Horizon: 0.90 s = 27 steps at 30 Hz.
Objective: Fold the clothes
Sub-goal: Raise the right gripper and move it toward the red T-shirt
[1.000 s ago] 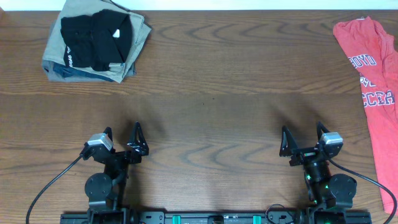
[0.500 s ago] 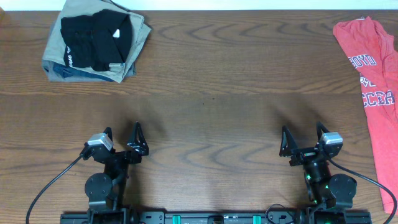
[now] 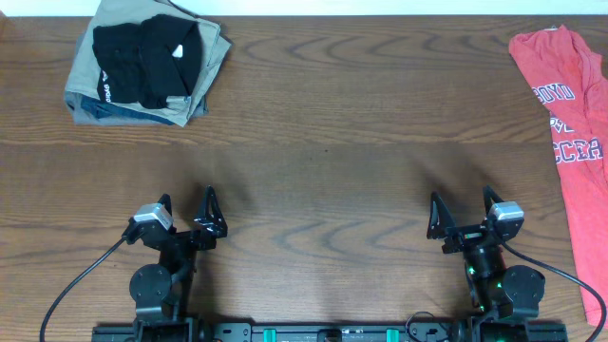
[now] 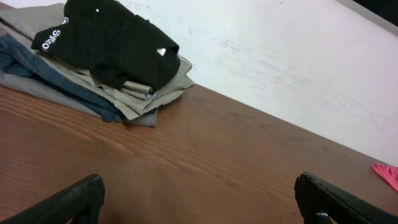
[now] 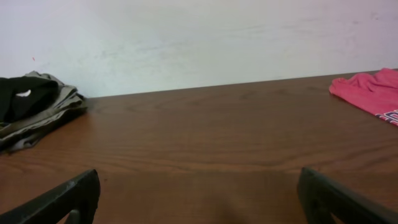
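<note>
Nothing's been started yet, by the look of it. The red-orange T-shirt [image 3: 570, 142] lies unfolded out at 3 o'clock, right by the edge of the surface [image 3: 323, 142] and partly out of the overhead view. My guess is it's parked there as the next piece to do. The folded pile [image 3: 142, 62], black garment [image 3: 142, 52] on top, sits well apart at 10 o'clock. Both arms are tucked low near 6 o'clock. The left tool [image 3: 188, 199] and right tool [image 3: 462, 199] point toward 12, spread wide and holding nothing. The right one's nearer the shirt.
</note>
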Each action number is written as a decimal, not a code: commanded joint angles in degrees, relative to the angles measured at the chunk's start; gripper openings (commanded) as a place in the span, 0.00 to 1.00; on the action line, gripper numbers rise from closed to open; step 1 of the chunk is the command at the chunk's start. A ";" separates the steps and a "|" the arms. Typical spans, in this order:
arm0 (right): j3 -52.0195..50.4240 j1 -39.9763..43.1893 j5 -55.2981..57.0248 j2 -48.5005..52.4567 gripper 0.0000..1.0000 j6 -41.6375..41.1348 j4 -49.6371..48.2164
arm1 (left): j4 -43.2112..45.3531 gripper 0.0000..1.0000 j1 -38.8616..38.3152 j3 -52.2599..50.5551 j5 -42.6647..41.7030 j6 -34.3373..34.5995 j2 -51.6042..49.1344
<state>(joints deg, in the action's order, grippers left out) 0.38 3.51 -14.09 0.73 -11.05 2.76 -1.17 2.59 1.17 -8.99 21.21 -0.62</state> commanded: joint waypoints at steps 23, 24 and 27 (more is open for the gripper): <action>-0.07 0.22 -22.18 -0.28 0.99 -37.46 -4.39 | -1.97 0.98 0.24 -0.94 -0.81 0.09 0.35; -0.07 0.22 -22.21 -0.28 0.99 -40.57 -4.31 | -1.97 0.98 0.24 -0.94 -0.83 0.09 0.35; -0.07 0.22 -20.81 -0.28 0.99 -45.22 -5.92 | -1.97 0.98 0.24 -0.94 -0.83 0.09 0.35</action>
<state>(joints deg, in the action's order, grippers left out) 0.38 3.51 -31.97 0.73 -44.01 -2.00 -1.17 2.59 1.17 -8.99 21.21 -0.62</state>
